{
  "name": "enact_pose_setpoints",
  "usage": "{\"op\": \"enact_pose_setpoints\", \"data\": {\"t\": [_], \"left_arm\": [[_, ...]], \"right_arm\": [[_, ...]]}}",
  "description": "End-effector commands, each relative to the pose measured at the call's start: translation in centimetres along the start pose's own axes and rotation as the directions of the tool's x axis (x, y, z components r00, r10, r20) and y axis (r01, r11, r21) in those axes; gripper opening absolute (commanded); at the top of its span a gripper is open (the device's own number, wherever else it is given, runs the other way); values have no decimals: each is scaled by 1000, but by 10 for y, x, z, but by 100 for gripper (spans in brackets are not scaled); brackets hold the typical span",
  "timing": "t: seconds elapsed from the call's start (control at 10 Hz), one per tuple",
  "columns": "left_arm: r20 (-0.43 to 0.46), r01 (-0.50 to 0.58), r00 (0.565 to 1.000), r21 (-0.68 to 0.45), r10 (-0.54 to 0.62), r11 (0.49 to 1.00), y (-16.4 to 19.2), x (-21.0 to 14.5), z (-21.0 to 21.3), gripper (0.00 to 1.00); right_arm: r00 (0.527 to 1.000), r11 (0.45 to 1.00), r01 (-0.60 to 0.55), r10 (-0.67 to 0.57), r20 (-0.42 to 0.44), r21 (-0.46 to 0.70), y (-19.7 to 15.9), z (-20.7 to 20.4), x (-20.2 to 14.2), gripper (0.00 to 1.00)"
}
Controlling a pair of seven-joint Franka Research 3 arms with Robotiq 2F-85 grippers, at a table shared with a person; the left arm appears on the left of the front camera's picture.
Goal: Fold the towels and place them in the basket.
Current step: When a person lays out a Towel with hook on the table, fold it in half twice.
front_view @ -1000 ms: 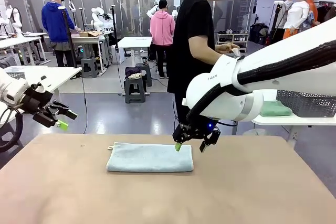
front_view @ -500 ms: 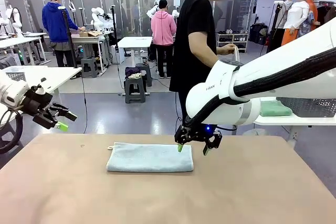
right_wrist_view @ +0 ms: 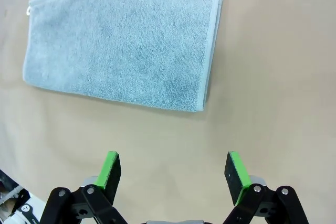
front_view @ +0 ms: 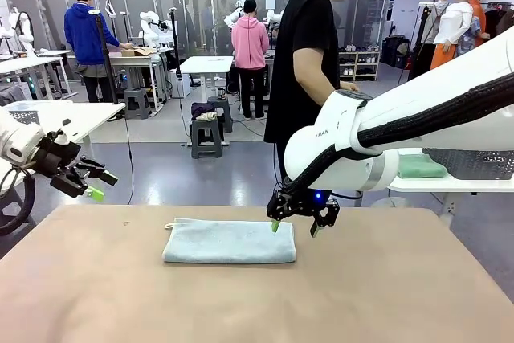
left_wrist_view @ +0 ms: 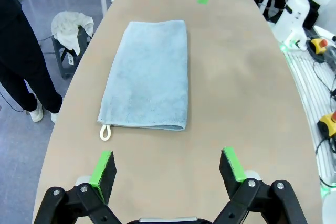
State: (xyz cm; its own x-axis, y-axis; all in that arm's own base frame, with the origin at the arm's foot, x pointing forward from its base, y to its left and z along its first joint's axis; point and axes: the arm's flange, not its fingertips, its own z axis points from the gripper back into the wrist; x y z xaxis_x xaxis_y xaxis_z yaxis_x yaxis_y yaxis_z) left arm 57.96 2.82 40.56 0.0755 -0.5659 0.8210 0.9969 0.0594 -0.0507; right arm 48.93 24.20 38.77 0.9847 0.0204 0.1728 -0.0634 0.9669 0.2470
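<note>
I'm settling my right hand [front_view: 294, 228], wide open and empty, by the right end of the folded towel [front_view: 230, 242] lying mid-worktop [front_view: 361, 295] after swinging it square, left hand [front_view: 100, 184] hanging open and empty off the left edge, so I'm probably lining up the next fold.

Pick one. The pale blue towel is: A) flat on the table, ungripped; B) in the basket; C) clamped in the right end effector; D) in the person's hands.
A: the towel lies flat on the table, the left end effector and right end effector both open.
</note>
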Motion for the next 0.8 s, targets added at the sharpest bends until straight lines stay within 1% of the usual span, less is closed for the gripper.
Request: {"op": "enact_pose_setpoints", "data": {"t": [0.0, 0.1, 0.3, 0.4, 0.5, 0.6, 0.7], "left_arm": [[77, -20, 997, -17, 21, 1000, 1, 1, -3, 100], [124, -33, 992, -30, 36, 999, 2, -1, 1, 100], [158, -42, 986, -76, 54, 996, 3, -7, 5, 100], [146, -56, 987, -82, 68, 995, 4, -9, 3, 100], [136, -71, 987, -97, 84, 993, 4, -10, 0, 100], [123, -41, 991, -64, 48, 997, -4, -8, -2, 100], [123, -41, 991, -64, 48, 997, -4, -8, -2, 100]], "right_arm": [[1000, 1000, 0, 0, 0, 0, 0, 0, 0, 100], [1000, 1000, -2, 2, 1, 2, 0, -4, -1, 100], [1000, 1000, 16, -16, 12, -23, 2, -11, 0, 100], [999, 997, 31, -29, 29, -70, 5, -14, 1, 100], [999, 995, 37, -34, 35, -88, 7, -19, 3, 100], [998, 994, 45, -41, 48, -99, 10, -26, 8, 100], [997, 992, 62, -56, 60, -107, 12, -37, 15, 100]]}}
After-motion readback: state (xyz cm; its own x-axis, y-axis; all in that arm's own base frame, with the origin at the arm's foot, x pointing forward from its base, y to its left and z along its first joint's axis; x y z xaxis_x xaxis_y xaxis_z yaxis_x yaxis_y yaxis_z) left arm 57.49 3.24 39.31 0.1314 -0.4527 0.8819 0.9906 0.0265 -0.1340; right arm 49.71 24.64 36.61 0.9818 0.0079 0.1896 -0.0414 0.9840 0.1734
